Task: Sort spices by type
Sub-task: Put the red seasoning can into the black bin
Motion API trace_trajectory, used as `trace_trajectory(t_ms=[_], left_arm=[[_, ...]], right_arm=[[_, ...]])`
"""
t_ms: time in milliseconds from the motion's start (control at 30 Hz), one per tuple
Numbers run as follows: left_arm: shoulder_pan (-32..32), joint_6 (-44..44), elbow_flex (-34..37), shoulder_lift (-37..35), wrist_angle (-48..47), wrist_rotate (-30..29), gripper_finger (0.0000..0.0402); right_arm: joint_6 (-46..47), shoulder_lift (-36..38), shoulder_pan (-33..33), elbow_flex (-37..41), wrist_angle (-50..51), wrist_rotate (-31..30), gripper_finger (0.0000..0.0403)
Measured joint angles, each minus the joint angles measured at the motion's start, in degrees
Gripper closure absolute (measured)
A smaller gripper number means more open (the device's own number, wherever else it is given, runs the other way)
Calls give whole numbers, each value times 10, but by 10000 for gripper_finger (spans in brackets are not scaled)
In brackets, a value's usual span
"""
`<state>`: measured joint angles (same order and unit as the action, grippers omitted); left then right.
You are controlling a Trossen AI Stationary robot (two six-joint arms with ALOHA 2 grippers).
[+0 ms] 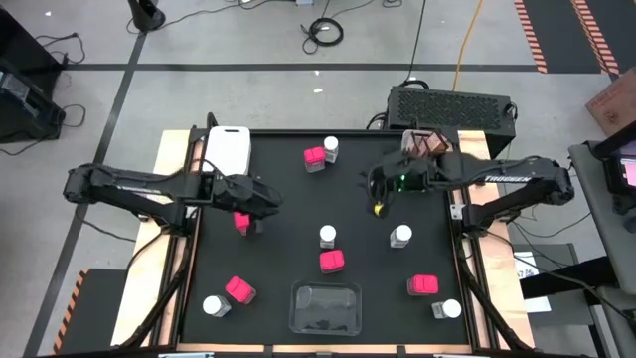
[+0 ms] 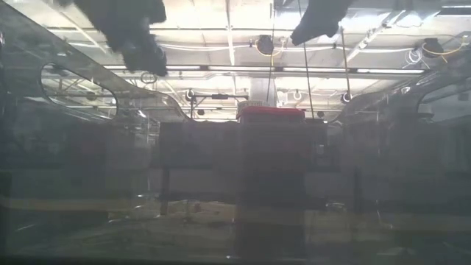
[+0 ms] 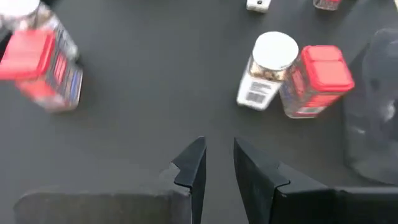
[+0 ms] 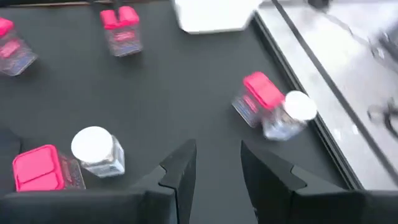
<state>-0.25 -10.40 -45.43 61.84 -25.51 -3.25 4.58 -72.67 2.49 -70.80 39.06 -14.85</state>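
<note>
Pink square-topped boxes stand scattered on the black mat: one at the back (image 1: 315,157), one in the middle (image 1: 332,261), one front left (image 1: 239,290), one front right (image 1: 423,285). Clear jars with white lids stand beside them (image 1: 327,236) (image 1: 400,236) (image 1: 331,146). Brown jars (image 1: 427,144) sit at the back right, partly hidden by the right arm. My left gripper (image 1: 270,199) hovers left of centre, just above another pink box (image 1: 241,221). Its fingers (image 3: 193,165) are close together and empty. My right gripper (image 1: 379,191) hovers right of centre, fingers (image 4: 180,168) close together and empty.
A white tray (image 1: 228,149) lies at the back left. A clear tray (image 1: 324,306) lies at the front centre. Two more white-lidded jars stand at the front corners (image 1: 212,306) (image 1: 450,309). The low view shows a pink-topped box (image 2: 272,112) behind clear plastic.
</note>
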Motion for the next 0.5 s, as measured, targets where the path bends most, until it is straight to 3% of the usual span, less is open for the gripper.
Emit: trace_trajectory(t_ms=[233, 367, 500], left_arm=[[-7, -303, -137, -2, -271, 19, 317], [-7, -431, -154, -1, -321, 40, 317], [4, -482, -154, 5, -355, 89, 317]], right_arm=[[-37, 10, -16, 156, -243, 3, 280], [-24, 10, -16, 226, -378, 45, 280], [-4, 10, -30, 280, -469, 78, 280]])
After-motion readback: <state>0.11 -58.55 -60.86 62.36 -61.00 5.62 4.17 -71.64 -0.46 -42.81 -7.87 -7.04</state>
